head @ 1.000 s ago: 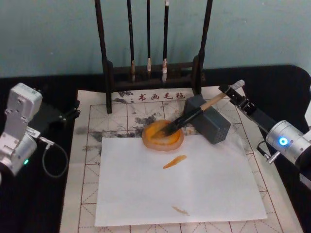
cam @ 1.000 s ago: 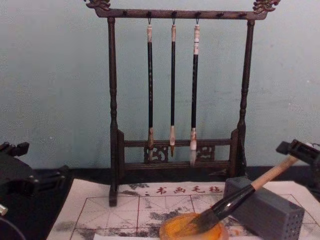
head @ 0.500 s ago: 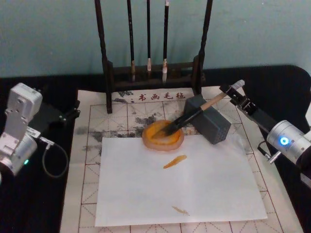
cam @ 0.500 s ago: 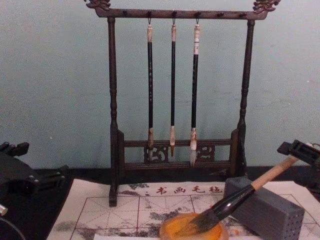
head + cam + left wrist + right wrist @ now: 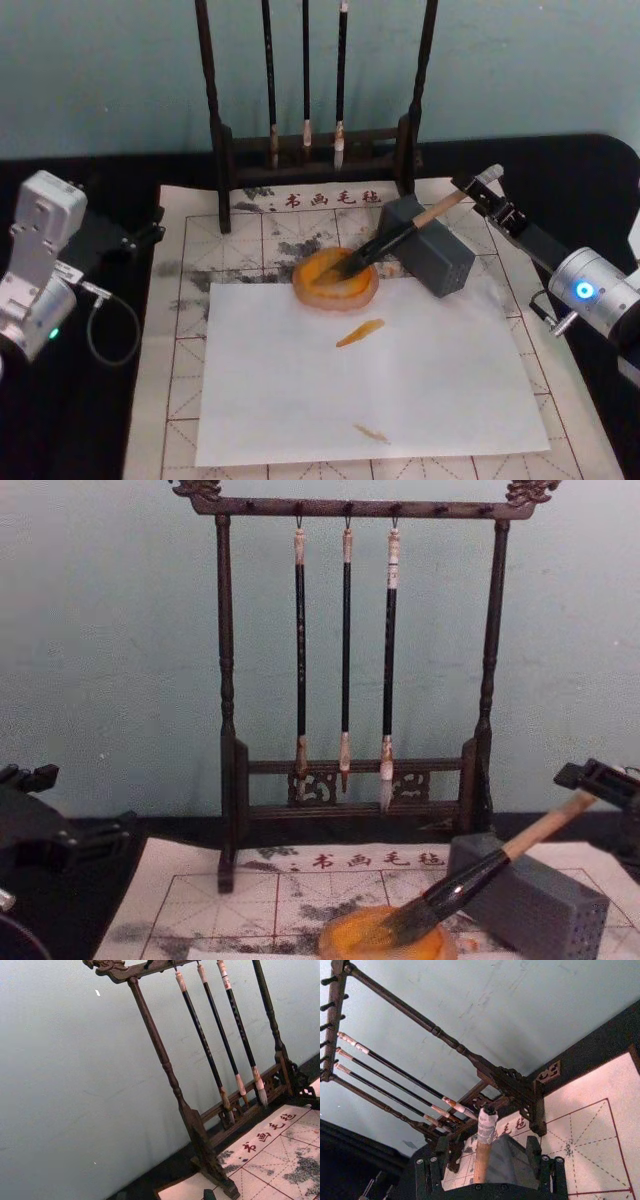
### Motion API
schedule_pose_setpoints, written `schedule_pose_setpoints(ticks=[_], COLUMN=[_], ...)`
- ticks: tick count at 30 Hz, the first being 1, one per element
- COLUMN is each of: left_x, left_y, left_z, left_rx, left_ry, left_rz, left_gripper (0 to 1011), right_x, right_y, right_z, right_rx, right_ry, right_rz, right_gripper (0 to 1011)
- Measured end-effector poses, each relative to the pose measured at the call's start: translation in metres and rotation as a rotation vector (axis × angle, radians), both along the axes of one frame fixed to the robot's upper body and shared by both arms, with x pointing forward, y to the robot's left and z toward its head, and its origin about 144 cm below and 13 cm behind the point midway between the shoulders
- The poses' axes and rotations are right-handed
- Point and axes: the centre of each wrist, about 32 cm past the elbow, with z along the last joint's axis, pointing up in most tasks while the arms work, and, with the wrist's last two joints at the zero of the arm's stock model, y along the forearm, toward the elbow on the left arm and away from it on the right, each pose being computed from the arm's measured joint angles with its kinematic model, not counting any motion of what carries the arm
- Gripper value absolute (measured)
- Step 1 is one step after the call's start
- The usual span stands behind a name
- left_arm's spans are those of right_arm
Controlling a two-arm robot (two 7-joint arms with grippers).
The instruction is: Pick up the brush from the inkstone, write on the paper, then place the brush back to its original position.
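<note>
The brush [image 5: 395, 238] lies slanted, its dark bristles in the orange inkstone [image 5: 315, 295] and its pale handle propped on a grey block [image 5: 440, 260]. My right gripper [image 5: 475, 185] sits at the handle's far end. In the right wrist view its fingers [image 5: 434, 1172] stand open on either side of the capped handle [image 5: 484, 1150], not pressing it. The paper [image 5: 190, 260] with red grid lines and grey smudges covers the table. A plain white sheet [image 5: 420, 390] on it bears two orange strokes. My left gripper [image 5: 150, 232] is parked at the left, off the paper.
A dark wooden rack [image 5: 215, 150] with three thin hanging brushes [image 5: 345, 660] stands behind the inkstone, against the pale wall. A grey cable [image 5: 105, 325] loops beside the left arm. The table around the paper is black.
</note>
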Motion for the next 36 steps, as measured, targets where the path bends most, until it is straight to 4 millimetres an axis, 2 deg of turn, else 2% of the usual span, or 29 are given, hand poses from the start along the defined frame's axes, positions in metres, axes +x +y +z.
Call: schedule_pose_setpoints(ticks=[17, 21, 27, 32, 35, 36], left_x=[0.0000, 0.0000, 0.0000, 0.0000, 0.0000, 0.0000], left_y=[0.0000, 0.0000, 0.0000, 0.0000, 0.0000, 0.0000], left_z=[0.0000, 0.0000, 0.0000, 0.0000, 0.0000, 0.0000], left_rx=[0.000, 0.000, 0.000, 0.000, 0.000, 0.000], left_ry=[0.000, 0.000, 0.000, 0.000, 0.000, 0.000], left_rz=[0.000, 0.000, 0.000, 0.000, 0.000, 0.000], left_gripper=[1001, 1001, 1001, 1001, 1001, 1001], right_x=[-0.0002, -0.0003, -0.0002, -0.0003, -0.0003, -0.0003], right_y=[0.0000, 0.0000, 0.0000, 0.0000, 0.0000, 0.0000], right_z=[-0.0002, -0.0002, -0.0001, -0.0002, -0.0002, -0.0002], right_rx=[-0.002, -0.002, -0.002, -0.002, -0.002, -0.002], right_ry=[0.000, 0.000, -0.001, -0.001, 0.000, 0.000], right_rz=[0.000, 0.000, 0.000, 0.000, 0.000, 0.000], right_gripper=[1000, 956, 808, 639, 579, 518])
